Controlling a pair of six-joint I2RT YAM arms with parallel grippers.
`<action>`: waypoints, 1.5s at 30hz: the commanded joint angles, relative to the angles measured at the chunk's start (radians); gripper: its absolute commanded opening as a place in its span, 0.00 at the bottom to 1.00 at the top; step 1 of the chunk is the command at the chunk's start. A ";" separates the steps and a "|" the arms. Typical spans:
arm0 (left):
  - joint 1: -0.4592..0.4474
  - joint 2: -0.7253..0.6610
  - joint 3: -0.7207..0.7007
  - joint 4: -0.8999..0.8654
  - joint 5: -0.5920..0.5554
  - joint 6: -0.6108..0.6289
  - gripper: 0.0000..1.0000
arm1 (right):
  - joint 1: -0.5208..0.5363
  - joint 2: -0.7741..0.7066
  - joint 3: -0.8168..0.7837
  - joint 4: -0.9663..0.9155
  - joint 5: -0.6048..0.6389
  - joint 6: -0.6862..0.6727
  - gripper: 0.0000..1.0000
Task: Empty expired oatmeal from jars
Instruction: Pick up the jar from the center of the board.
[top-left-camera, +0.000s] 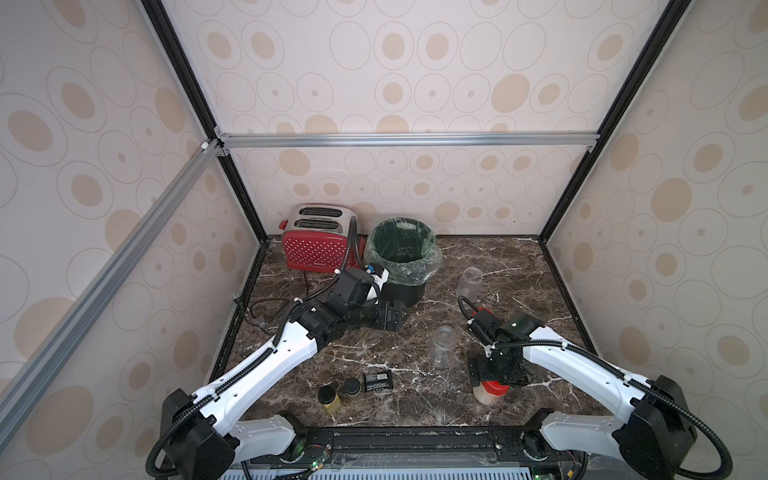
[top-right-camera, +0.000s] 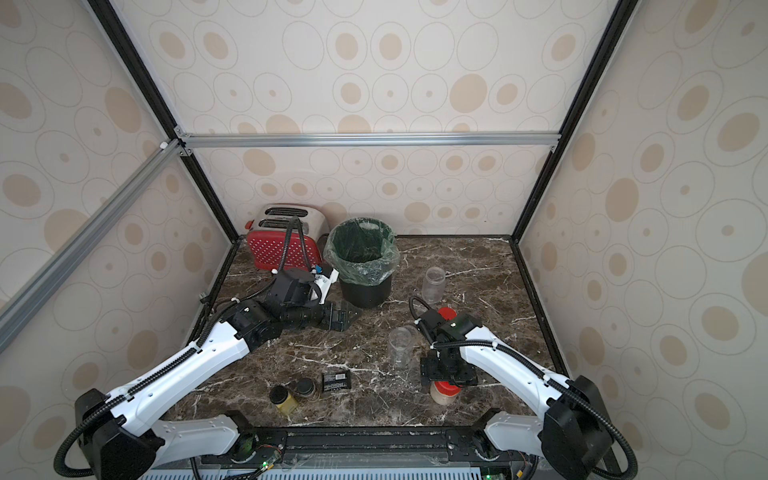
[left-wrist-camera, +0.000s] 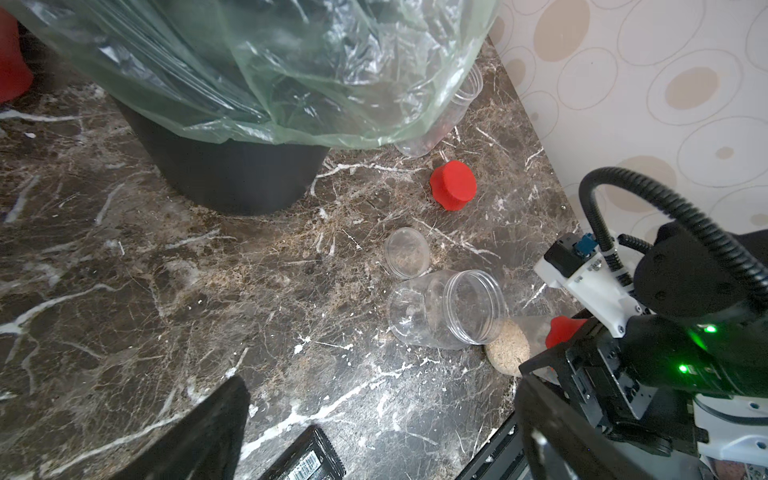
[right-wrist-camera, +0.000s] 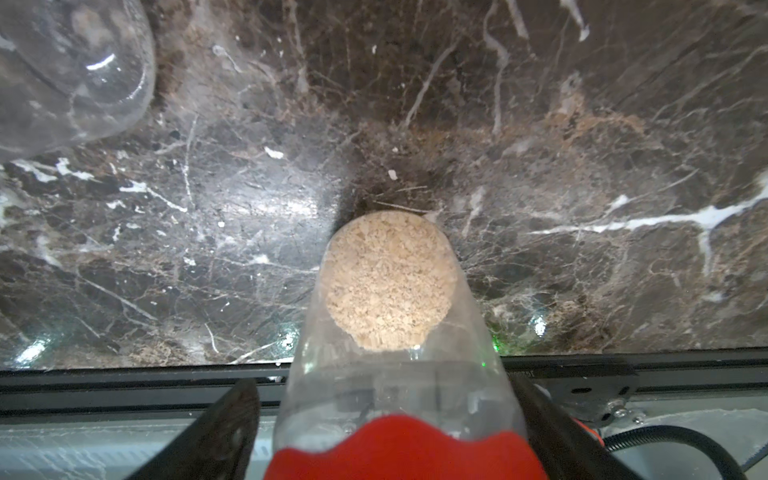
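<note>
**Two jars emptied, one waiting**

One empty jar (top-left-camera: 469, 282) is standing open near the bin (top-left-camera: 403, 293), and a second jar (top-left-camera: 444, 347), also bare, is standing mid-table. The last jar (right-wrist-camera: 415, 374) is sitting at the table's (top-left-camera: 519, 266) front edge with its lid (right-wrist-camera: 399, 449) on and the oatmeal (right-wrist-camera: 388, 286) lying in its bottom. My right gripper (top-left-camera: 490, 380) is straddling it, jaws parted with a gap on one side, gripping nothing. My left gripper (top-left-camera: 401, 318) is hanging wide open and empty beside the bin. By my reckoning, uncapping and tipping are what is left.
</note>
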 joint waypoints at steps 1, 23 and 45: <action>-0.007 0.011 0.043 -0.015 -0.009 0.030 0.99 | 0.007 0.006 -0.003 -0.014 -0.003 0.011 0.88; -0.096 -0.017 0.038 0.145 -0.035 0.258 0.99 | 0.008 -0.061 0.471 -0.330 -0.110 -0.249 0.71; -0.265 -0.164 -0.186 0.500 -0.105 0.732 0.99 | 0.007 0.334 1.058 -0.180 -0.584 -0.457 0.69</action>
